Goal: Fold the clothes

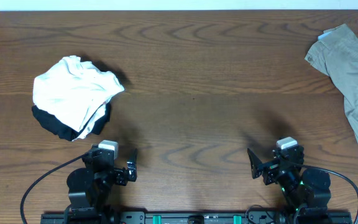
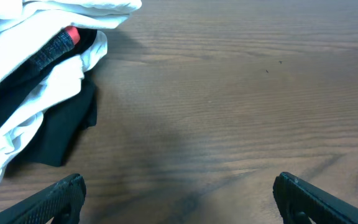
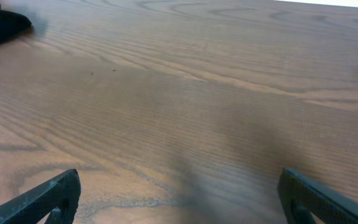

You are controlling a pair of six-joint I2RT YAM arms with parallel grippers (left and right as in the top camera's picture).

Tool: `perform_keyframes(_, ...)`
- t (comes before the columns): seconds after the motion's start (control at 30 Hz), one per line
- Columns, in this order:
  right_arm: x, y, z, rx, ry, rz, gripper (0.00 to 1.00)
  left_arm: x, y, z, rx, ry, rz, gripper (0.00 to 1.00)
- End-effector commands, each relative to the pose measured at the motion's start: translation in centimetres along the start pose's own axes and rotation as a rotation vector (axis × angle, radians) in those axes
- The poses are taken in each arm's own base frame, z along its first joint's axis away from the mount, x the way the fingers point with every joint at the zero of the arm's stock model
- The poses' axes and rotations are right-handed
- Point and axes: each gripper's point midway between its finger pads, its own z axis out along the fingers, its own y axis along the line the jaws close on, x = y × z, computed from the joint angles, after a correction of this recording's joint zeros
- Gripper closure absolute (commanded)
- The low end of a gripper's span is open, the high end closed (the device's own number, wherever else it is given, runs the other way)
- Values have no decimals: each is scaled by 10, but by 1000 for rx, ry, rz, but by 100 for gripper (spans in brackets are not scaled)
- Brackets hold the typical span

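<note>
Left of table [image 1: 216,68]: white garment [image 1: 74,92] crumpled, lying on black garment [image 1: 50,121]; black edge shows at pile's lower left
Front edge, left: left gripper [image 2: 178,199] near pile, off its front right corner; fingers spread wide, nothing between them
Front edge, right: right gripper [image 3: 179,198] over bare wood; fingers spread wide, nothing between them
Far right: khaki trousers [image 1: 352,78] rumpled, unfolded, partly cut off by frame edge; well apart from both grippers

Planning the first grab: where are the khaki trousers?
Overhead view: the khaki trousers lie at the far right, beyond the right gripper, partly out of frame.
</note>
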Motion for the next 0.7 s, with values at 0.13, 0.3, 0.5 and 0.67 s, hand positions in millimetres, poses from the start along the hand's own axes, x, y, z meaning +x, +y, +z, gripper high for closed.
perform_keyframes(0.13, -5, 0, 0, 1, -23, -13, 1, 3, -1, 2, 10, 1, -11, 2)
perform_keyframes(0.3, -7, 23, -2, -136, -33, -15, 1, 3, -5, 2, 29, 0, -12, 2)
perform_keyframes(0.5, -24, 59, -12, -354, -113, -52, 1, 2, -5, 2, 29, -1, -180, 2)
perform_keyframes(0.67, -24, 77, -20, -467, -112, -29, 1, -1, -5, 2, 29, -11, -201, 2)
